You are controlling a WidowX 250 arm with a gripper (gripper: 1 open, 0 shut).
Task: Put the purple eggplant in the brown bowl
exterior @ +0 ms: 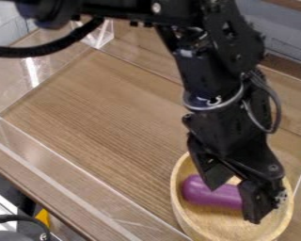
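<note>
The fingers (240,188) stood wide over the brown bowl (195,226), the purple eggplant (210,193) lying inside it, between them or just beneath; its long axis seemed to run across the gap, making withdrawal straight up the likely move.

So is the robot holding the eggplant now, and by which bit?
No, nothing is held: the gripper looks open, and the eggplant lies in the bowl.

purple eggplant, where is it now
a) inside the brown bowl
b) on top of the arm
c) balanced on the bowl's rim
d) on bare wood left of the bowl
a, the purple eggplant lies inside the brown bowl, within its rim, below the pincer
</note>
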